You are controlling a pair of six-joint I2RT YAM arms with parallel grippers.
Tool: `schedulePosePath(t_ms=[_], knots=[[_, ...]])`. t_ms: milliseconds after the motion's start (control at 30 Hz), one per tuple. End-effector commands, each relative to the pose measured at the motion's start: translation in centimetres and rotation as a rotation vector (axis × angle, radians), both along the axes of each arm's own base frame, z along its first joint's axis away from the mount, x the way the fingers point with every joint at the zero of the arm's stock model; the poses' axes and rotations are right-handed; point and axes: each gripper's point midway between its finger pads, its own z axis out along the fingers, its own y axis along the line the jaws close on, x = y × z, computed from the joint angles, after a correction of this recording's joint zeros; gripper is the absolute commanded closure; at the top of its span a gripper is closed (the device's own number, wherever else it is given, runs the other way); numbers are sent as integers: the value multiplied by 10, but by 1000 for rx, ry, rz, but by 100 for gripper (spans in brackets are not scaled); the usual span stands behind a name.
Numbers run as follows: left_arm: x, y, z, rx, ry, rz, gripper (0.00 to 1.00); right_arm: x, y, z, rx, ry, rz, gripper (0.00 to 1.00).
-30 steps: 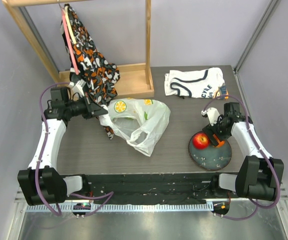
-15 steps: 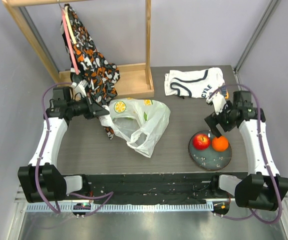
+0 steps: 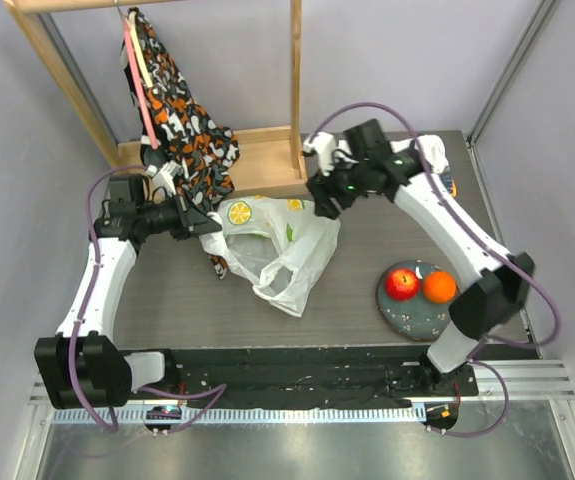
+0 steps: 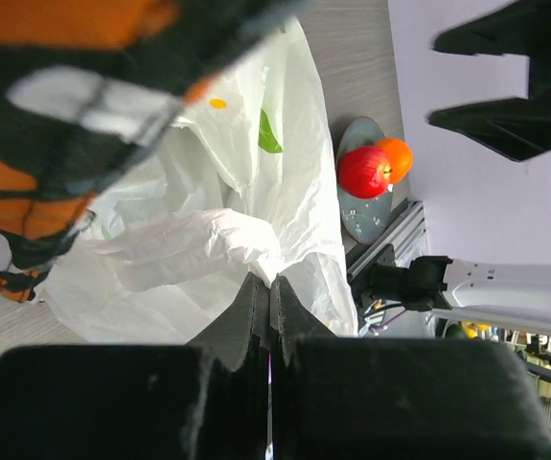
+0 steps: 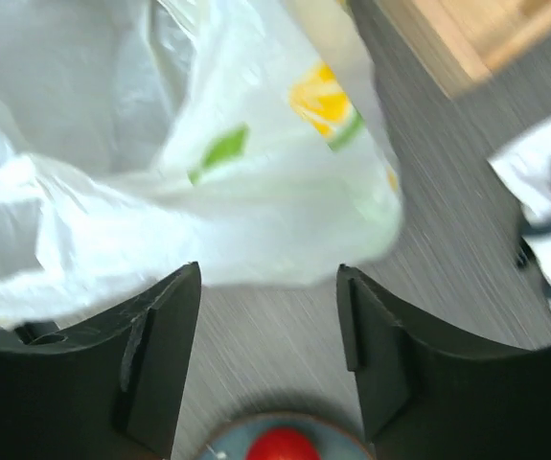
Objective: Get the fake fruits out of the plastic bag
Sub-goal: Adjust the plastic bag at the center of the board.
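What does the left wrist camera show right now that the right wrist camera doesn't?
Left wrist only: the orange, a patterned cloth close to the lens, and the left end effector shut on the bag.
Right wrist only: the wooden frame, the white shirt, the bag's yellow citrus print, and the right end effector open with nothing between its fingers.
Both: the bag with its green leaf print, and the red apple on the plate.
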Motion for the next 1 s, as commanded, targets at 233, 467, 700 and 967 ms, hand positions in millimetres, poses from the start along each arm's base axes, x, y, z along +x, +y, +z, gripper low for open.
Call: schedulePosePath(t_ms=[233, 467, 700, 967], knots=[[-16, 5, 21, -25, -69, 40, 100, -27, 171, -45, 121, 231, 212, 65], [-16, 10, 29, -50, -95, 63, 100, -46, 170, -112, 35, 359, 143, 66], [-36, 4, 28, -86, -71, 41, 100, -6, 72, -111, -221, 112, -189, 63], [-77, -12, 14, -180, -12, -66, 100, -22, -53, -123, -259, 187, -455, 71]])
